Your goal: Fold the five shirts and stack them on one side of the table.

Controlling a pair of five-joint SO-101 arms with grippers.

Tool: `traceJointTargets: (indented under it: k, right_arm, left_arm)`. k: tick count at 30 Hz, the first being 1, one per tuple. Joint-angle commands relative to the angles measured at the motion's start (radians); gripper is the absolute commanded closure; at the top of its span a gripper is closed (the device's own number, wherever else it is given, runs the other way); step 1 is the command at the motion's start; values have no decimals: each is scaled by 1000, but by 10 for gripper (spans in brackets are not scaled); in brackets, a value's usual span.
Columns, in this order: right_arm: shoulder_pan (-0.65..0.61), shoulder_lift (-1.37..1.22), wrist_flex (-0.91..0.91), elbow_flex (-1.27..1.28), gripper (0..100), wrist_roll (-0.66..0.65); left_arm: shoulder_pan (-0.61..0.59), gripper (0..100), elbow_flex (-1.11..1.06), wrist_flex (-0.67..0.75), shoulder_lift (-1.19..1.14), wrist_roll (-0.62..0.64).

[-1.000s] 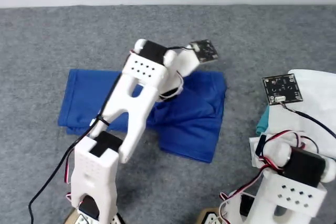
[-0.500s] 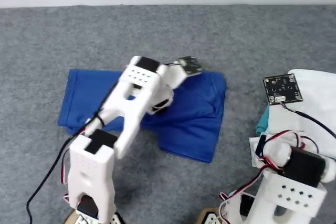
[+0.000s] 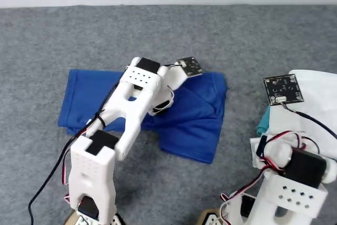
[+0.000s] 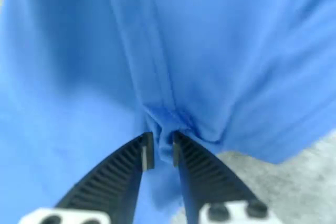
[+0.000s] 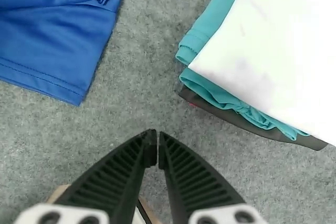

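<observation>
My left pincer [image 4: 158, 150]: almost closed, its tips pinching a raised fold of the blue shirt [image 4: 236, 51].
My right pincer [image 5: 157, 148]: tips together, holding nothing, above the grey table [image 5: 147, 93].
Blue shirt: partly folded, lying mid-frame in the high view under my left arm [image 3: 134, 104].
Stack: white shirt [image 5: 278, 40] on top, teal shirt [image 5: 207, 43] beneath, dark shirt [image 5: 236, 115] lowest, at the right edge of the high view.

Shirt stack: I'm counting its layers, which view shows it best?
Right wrist view: the stack shows white, teal and dark layers. High view: its white top, teal edge. Left wrist view: blue shirt instead.
</observation>
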State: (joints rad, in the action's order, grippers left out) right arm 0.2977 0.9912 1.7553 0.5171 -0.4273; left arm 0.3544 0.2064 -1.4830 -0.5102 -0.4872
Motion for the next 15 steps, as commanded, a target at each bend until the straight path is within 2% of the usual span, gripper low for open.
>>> traceJointTargets:
  k: [1, 8, 12, 15]
  right_arm:
    - [12, 12, 35, -8, 980, -5]
    - [12, 12, 35, -8, 980, -5]
    - [12, 12, 35, -8, 980, -5]
    - [12, 12, 35, -8, 980, -5]
  left_arm:
    - [37, 927, 151, -98, 18, 60]
    - [127, 906, 380, -272, 9, 124]
    - [242, 818, 303, -272, 15, 155]
    - [333, 803, 232, -269, 9, 157]
